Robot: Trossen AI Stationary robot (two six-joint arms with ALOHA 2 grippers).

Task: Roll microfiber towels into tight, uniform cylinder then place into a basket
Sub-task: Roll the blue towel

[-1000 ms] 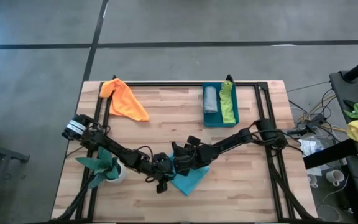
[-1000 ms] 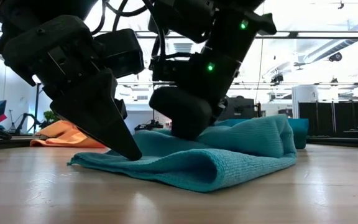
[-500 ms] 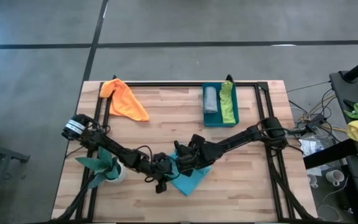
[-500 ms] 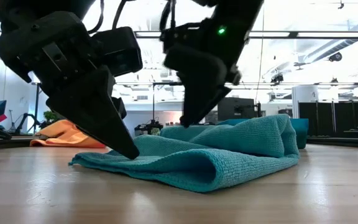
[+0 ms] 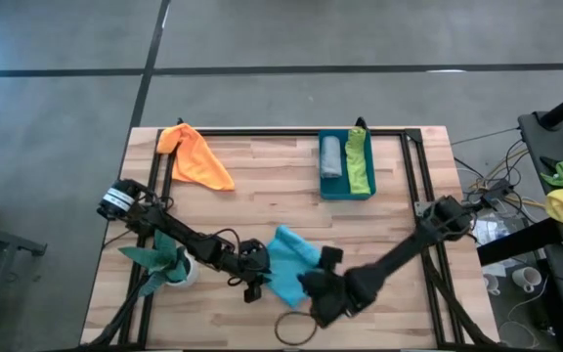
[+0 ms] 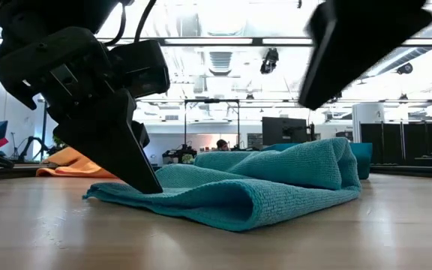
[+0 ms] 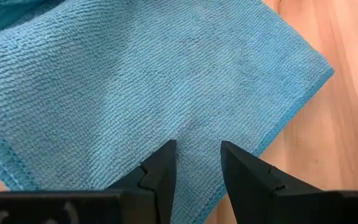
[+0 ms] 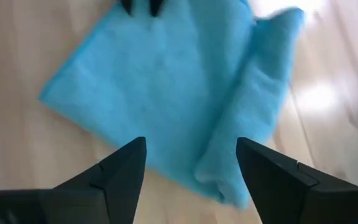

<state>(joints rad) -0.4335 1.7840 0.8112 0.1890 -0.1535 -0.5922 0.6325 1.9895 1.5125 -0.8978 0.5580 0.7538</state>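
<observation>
Four towels on the wooden desk (image 5: 262, 186). Biggest item after the desk is the turquoise towel (image 5: 289, 262), lying near the desk's front edge, mostly flat with one side folded over into a thick roll-like ridge; the low view shows that fold standing well above the flat part. The orange towel (image 5: 197, 156) lies crumpled at the far left corner. The teal-blue basket (image 5: 346, 192) sits at the far side, right of centre, with the grey towel (image 5: 331, 154) and the lime green towel (image 5: 359, 161) rolled inside it, side by side.

Left pincer (image 7: 196, 163) is down at the turquoise towel's left edge, tips resting on the flat cloth, fingers set narrowly apart with nothing pinched between them that I can see. Right pincer (image 8: 191, 163) hangs above the desk's front edge, clear of the towel, fingers spread wide and released, grasping nothing.

A leafy plant in a white pot (image 5: 164, 262) sits near the front left corner.
</observation>
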